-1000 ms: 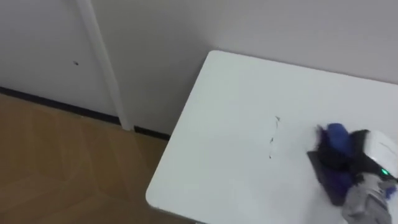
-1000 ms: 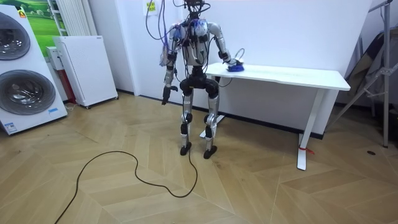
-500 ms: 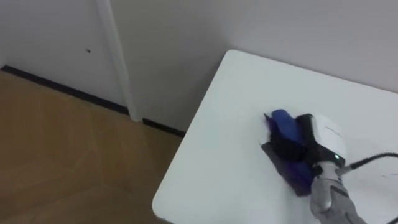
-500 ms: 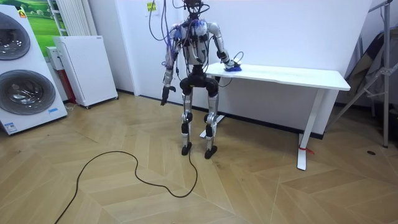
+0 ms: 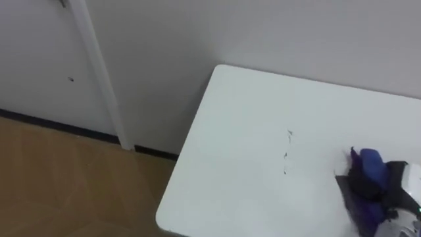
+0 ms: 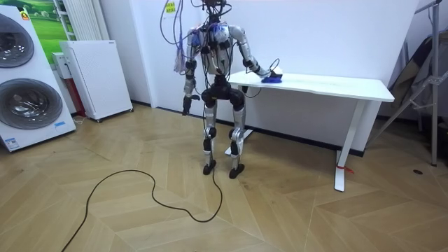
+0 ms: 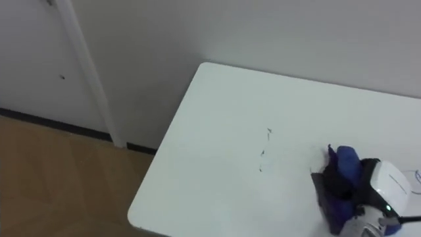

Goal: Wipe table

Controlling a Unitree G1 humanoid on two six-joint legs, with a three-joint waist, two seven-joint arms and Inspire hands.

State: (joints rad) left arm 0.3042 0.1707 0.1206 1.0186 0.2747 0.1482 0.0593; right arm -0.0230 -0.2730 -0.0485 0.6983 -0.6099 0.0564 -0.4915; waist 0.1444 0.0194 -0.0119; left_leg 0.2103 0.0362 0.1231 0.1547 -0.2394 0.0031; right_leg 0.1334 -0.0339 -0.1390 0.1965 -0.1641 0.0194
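Our right hand [image 7: 385, 185] rests on the cloth [image 7: 338, 163] at the right of the surface [image 7: 217, 105]. Its dark fingers [image 7: 345, 183] are curled into the fabric and grip it, with a fold bunched up above them. Our left hand [image 6: 186, 106] hangs at our side. Its fingers are open.

The small dark marks [image 7: 263, 152] lie left of the cloth, apart from it. We judge the main risk is a stroke that stops short or passes beside them, since the cloth covers only a narrow band. A loose hold could also let the fabric drag out from under the palm. A long sweep left could carry it over the surface's left edge.

The cloth's long axis runs roughly from the wall [image 7: 276, 33] side toward us, tilted a little. The bunched blue end points at the wall and the flat dark end lies nearer our body.
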